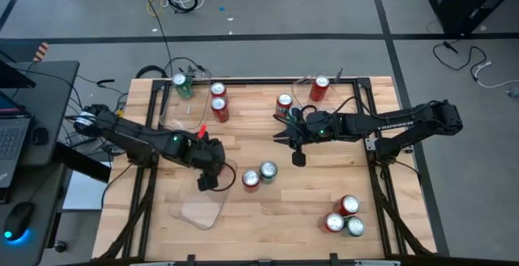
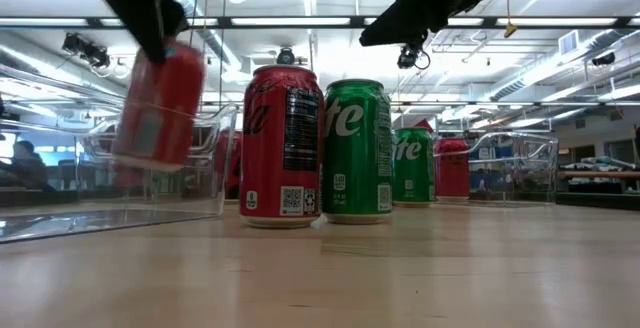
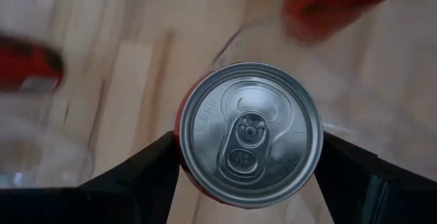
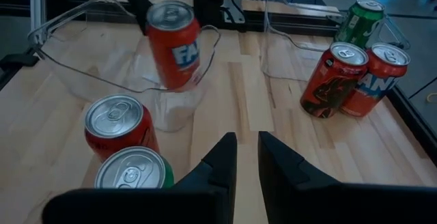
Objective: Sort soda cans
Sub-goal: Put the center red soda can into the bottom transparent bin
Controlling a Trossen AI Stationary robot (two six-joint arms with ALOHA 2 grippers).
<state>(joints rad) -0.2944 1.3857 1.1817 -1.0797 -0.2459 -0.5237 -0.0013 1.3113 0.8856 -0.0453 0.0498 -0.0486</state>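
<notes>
My left gripper (image 1: 209, 177) is shut on a red soda can (image 3: 251, 132), silver top up, above the clear tray (image 1: 195, 213) at the near left. The same can (image 2: 158, 108) hangs tilted in the low view. A red can (image 1: 250, 179) and a green can (image 1: 268, 171) stand upright at the table's middle. My right gripper (image 1: 298, 157) hovers shut over the middle, right of them, holding nothing. Three cans (image 1: 217, 100) stand at the far left, two red ones (image 1: 284, 102) at the far middle, three (image 1: 345, 217) at the near right. My left gripper pinches the red can between its two fingers (image 3: 150, 173), on opposite sides of the can's wall just under the top rim (image 3: 188, 156). The fingers come from above, slanting down. The can hangs below them, slightly tilted, lifted clear above the tray.
A second clear tray (image 1: 174, 112) at the far left holds a green can, and two red cans stand just outside it. Another clear tray (image 1: 345, 96) stands at the far right by a red can (image 1: 321, 87). A laptop and mouse sit on a desk left of the table.
</notes>
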